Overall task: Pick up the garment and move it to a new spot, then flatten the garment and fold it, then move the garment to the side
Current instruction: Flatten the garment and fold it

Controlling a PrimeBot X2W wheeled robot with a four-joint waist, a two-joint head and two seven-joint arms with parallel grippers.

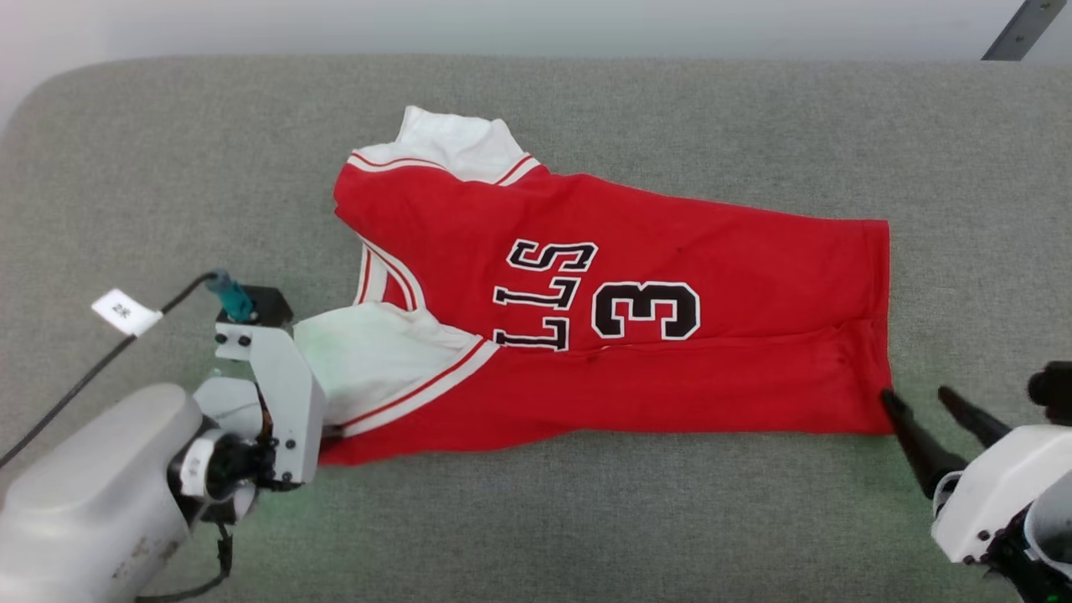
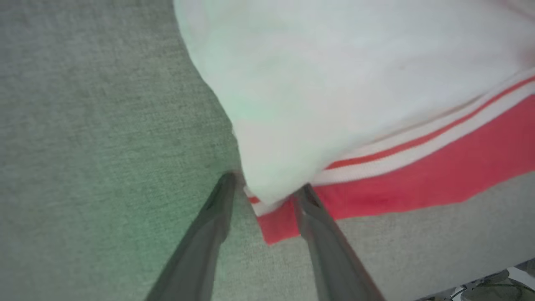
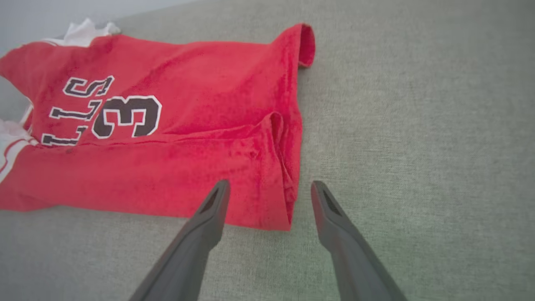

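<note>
The garment (image 1: 720,251), a red jersey with white sleeves and black print, lies spread on the grey cloth table (image 1: 586,519), collar to the left and hem to the right. Its near long edge is folded over. My left gripper (image 2: 266,184) is open at the near left corner; its fingertips straddle the white sleeve (image 2: 334,83) and the striped trim. In the head view that gripper's pale wrist housing (image 1: 276,394) covers the fingers. My right gripper (image 1: 917,400) is open at the near right hem corner (image 3: 280,209), which lies between its fingers (image 3: 213,205).
A dark cable with a white tag (image 1: 126,311) runs over the table at the left of my left wrist. The table's rounded far edge meets a pale wall, with a dark strut (image 1: 1026,29) at the top right. The table's edge (image 2: 480,276) shows in the left wrist view.
</note>
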